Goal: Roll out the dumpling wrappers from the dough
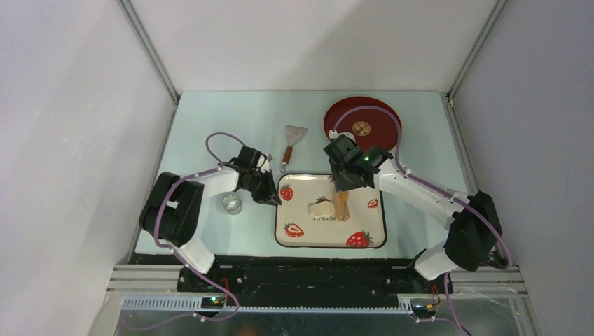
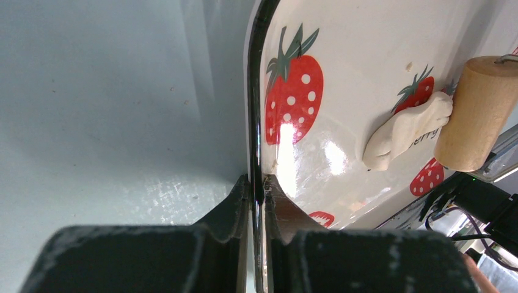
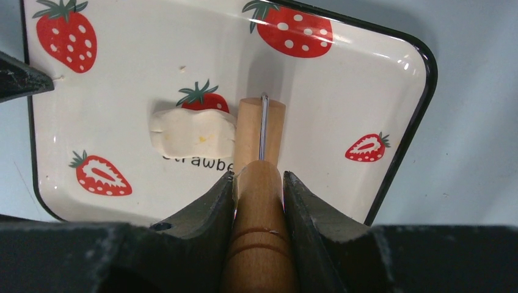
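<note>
Firstly, near the left edge of the table [image 1: 210, 119], a small shiny ring [image 1: 232, 204] stood on the surface, just beside the left arm and a little apart from the tray.

The left pincer [image 1: 270, 192] was at the left rim of the tray [image 1: 326, 234]. Its wrist view showed the left pincer [image 2: 257, 183] closed almost fully, with the tray's [image 2: 354, 61] thin black rim nipped between the two fingers, one outside and one inside the rim.

A scraper [image 1: 290, 147] with a metal blade and a reddish handle lay on the table just beyond the far left corner of the tray, blade toward the far edge.

The tray, white with strawberry prints, sat at the near edge of the table, about midway across. The dough [image 1: 322, 208] lay near the tray's centre as a single pale, irregular, partly flattened lump. It was also noted in the wrist views [image 2: 403, 131] [image 3: 192, 133].

The right pincer [image 1: 341, 185] was over the tray, partly closed on the handle of a wooden rolling pin [image 1: 341, 206]. In its wrist view the right pincer [image 3: 259, 177] gripped the handle on both sides, and the rolling pin [image 3: 259, 131] touched the right side of the dough.

A red plate [image 1: 378, 112] sat at the far right corner of the table. A small round tan item [image 1: 361, 128] at its centre was too small to identify.
</note>
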Motion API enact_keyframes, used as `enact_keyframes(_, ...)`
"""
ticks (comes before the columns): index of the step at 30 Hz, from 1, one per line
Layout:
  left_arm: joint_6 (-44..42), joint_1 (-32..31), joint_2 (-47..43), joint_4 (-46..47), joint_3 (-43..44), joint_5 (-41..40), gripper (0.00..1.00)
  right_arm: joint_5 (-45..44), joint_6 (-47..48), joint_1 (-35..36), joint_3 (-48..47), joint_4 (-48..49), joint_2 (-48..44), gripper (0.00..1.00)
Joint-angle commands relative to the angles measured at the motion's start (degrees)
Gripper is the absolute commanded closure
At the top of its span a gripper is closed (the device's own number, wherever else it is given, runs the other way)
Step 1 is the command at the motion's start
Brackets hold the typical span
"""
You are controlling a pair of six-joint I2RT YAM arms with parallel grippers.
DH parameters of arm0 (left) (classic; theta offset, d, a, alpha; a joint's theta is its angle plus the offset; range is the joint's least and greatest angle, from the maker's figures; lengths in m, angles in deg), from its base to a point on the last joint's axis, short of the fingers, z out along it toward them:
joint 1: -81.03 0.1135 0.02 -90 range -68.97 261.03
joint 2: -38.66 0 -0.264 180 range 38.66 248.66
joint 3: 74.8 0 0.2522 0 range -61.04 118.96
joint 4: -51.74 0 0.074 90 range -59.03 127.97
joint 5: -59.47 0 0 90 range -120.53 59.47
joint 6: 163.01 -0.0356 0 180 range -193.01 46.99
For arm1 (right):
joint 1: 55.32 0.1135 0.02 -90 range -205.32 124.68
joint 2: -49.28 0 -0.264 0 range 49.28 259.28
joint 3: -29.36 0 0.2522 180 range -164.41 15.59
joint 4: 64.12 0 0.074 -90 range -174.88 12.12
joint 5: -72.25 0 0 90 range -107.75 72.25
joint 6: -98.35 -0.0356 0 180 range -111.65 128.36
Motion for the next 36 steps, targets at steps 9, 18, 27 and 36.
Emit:
enact_keyframes(9,-4.06,-1.05,3.52,-3.19,-2.20,-6.88,1.00,-2.17,-0.28,2.89,-8.37,-2.51,-0.04,1.00)
enact_keyframes(18,-4.06,-1.05,3.66,-3.14,-2.19,-6.92,1.00,-2.69,0.36,3.03,-6.76,-2.06,3.25,1.00)
enact_keyframes(27,-4.10,-1.05,3.64,-3.14,-2.29,-6.96,1.00,-1.11,-0.19,3.39,-3.73,-0.02,4.61,1.00)
enact_keyframes(36,-4.06,-1.05,3.77,-3.11,-2.24,-6.83,1.00,-1.79,-0.74,5.64,-3.25,-0.04,5.98,1.00)
